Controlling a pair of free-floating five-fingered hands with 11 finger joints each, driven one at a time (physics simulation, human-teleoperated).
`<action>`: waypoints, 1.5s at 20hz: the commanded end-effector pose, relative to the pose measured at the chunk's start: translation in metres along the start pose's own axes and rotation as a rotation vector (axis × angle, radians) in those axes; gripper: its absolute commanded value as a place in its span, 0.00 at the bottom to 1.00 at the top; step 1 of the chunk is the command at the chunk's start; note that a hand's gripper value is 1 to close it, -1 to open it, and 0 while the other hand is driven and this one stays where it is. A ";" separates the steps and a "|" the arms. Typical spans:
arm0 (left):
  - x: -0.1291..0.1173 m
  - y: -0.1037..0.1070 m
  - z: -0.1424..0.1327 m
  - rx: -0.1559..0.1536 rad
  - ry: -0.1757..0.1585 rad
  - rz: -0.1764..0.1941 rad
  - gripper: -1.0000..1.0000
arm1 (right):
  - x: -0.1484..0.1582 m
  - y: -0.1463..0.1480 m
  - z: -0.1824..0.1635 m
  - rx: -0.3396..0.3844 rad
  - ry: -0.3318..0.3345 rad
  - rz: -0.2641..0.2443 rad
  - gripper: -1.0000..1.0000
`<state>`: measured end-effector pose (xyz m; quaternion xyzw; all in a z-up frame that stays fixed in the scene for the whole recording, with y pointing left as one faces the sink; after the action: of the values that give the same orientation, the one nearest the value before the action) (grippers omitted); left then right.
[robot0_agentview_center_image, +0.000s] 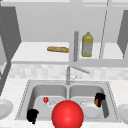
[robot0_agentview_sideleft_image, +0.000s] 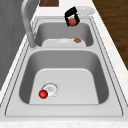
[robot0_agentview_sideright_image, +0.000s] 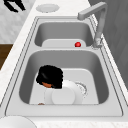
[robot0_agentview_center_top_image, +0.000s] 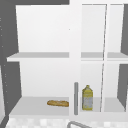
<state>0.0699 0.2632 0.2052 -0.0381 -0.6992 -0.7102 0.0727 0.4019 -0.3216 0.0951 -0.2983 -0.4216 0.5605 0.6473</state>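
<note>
Black right hand (robot0_agentview_center_image: 99, 98) curls around an orange ball (robot0_agentview_sideleft_image: 72, 22) above the plate (robot0_agentview_sideright_image: 65, 96).

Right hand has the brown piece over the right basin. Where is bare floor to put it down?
Right basin: white plate crowds the floor beneath the right hand. Left basin is roomier: bare floor beyond the small red ball at its drain.
</note>
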 end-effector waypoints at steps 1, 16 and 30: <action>0.000 0.000 0.000 0.000 0.000 0.000 0.50 | -0.016 -0.016 0.021 -0.040 0.001 0.020 1.00; 0.000 0.000 0.000 0.000 0.000 0.000 0.50 | -0.101 -0.073 0.093 -0.050 -0.008 -0.001 1.00; 0.000 0.000 0.000 0.000 0.000 0.000 0.50 | -0.204 -0.091 0.128 -0.033 -0.017 -0.018 1.00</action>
<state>0.0699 0.2632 0.2052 -0.0381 -0.6992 -0.7102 0.0727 0.3376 -0.5275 0.1899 -0.3031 -0.4333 0.5520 0.6447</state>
